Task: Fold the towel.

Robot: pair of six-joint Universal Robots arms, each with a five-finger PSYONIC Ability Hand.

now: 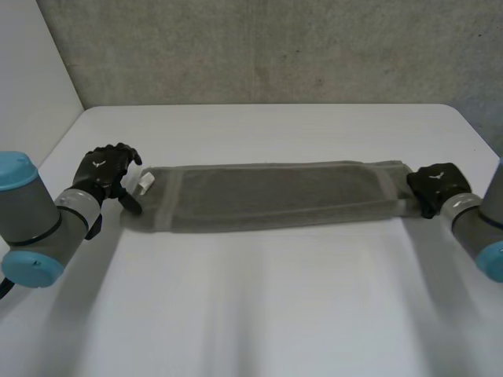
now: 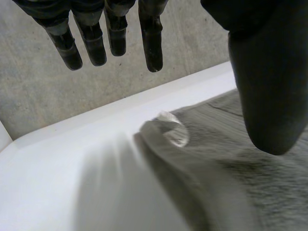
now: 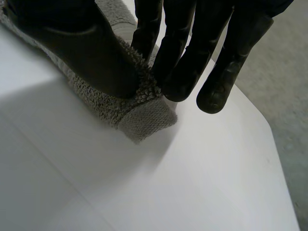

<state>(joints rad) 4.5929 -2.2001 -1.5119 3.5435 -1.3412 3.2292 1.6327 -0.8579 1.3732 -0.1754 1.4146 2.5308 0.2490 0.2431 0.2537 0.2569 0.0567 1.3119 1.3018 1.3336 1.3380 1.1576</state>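
Grey wall (image 1: 275, 47) backs white table (image 1: 259, 314) — right hand (image 1: 437, 187) pinches towel (image 1: 275, 195), left hand (image 1: 106, 169) splayed.

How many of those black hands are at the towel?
2. The left hand, open, is at the end of the towel by the white tag; the right hand pinches the corner at the opposite end.

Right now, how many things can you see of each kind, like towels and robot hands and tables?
Towel: 1
Robot hands: 2, the left hand and the right hand
Table: 1
Total: 4
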